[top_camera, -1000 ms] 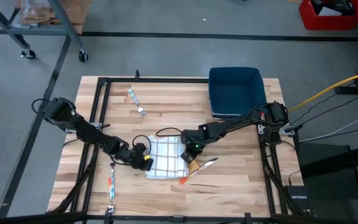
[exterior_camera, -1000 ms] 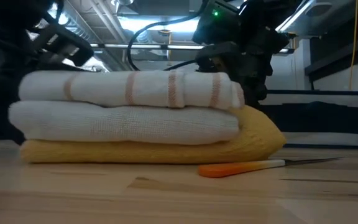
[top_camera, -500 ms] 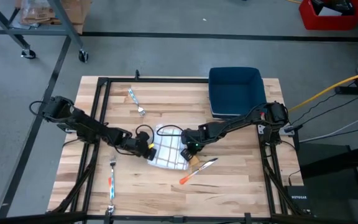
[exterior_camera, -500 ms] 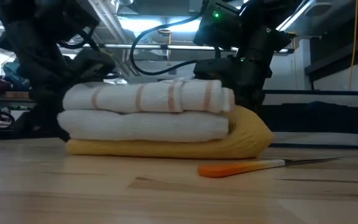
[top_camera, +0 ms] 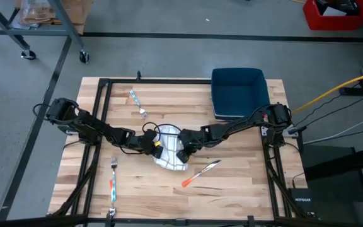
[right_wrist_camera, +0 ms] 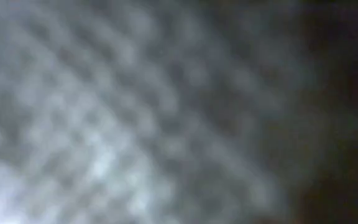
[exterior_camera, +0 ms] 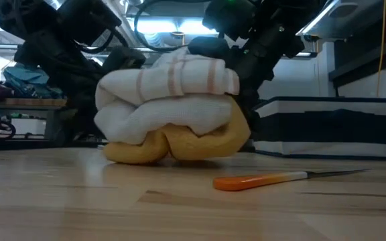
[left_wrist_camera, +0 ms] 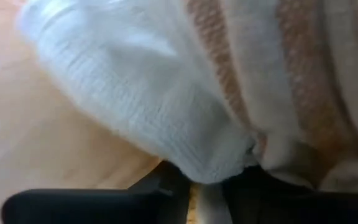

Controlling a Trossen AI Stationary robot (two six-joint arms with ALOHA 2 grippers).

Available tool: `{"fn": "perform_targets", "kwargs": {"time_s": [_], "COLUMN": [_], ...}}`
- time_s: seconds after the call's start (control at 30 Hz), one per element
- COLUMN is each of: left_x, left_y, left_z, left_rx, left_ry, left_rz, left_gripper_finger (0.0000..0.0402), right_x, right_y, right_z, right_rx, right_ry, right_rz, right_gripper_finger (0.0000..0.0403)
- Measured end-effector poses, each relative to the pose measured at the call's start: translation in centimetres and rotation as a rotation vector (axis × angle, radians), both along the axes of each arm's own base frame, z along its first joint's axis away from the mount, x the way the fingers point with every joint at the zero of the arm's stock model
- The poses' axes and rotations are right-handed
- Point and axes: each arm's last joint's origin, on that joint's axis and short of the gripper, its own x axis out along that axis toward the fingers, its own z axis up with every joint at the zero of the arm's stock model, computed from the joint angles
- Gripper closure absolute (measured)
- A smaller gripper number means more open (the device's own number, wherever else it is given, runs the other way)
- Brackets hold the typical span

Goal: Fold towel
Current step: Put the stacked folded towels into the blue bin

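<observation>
Ceiling lights glare behind the towel in the low view. Both wrist views are blurred; the right one darkens toward one edge.

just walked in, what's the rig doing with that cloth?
Both arms are working a white towel with tan stripes and a yellow underside, mid-table. The left tool and right tool press in from opposite sides, and the towel is bunched into a lump, not a flat fold. An orange-handled knife lies beside it.
</observation>
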Motion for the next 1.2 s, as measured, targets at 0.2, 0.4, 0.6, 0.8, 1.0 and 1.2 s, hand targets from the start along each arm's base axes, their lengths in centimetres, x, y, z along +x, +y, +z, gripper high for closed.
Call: {"fn": "perform_targets", "kwargs": {"time_s": [0.2,0.4,0.6,0.8,1.0,1.2], "left_x": [0.7,1.4,2.0,3.1,4.6,6.1], "left_y": [-0.2,-0.3,-0.3,0.4,1.6,3.2], "left_z": [0.9,1.6,2.5,3.8,5.9,8.5], "left_rx": [0.004,0.024,0.067,0.101,0.158,0.234], "left_ry": [-0.088,-0.106,-0.1,-0.156,-0.193,-0.223], "left_rz": [-0.032,-0.053,-0.071,-0.052,-0.041,-0.036], "left_gripper_finger": [0.0376,0.0394,0.0398,0.0399,0.04,0.04], "right_x": [-0.1,0.1,0.6,0.6,0.3,-0.6], "right_y": [0.1,0.1,-0.5,-1.5,-2.8,-4.3], "right_z": [-0.1,0.3,2.3,5.5,9.2,12.3], "right_rx": [0.01,-0.011,-0.092,-0.225,-0.337,-0.391], "right_ry": [0.008,0.01,0.095,0.243,0.351,0.456], "right_rz": [0.014,0.053,0.12,0.165,0.18,0.136], "right_gripper_finger": [0.0395,0.0394,0.0395,0.0395,0.0396,0.0396]}}
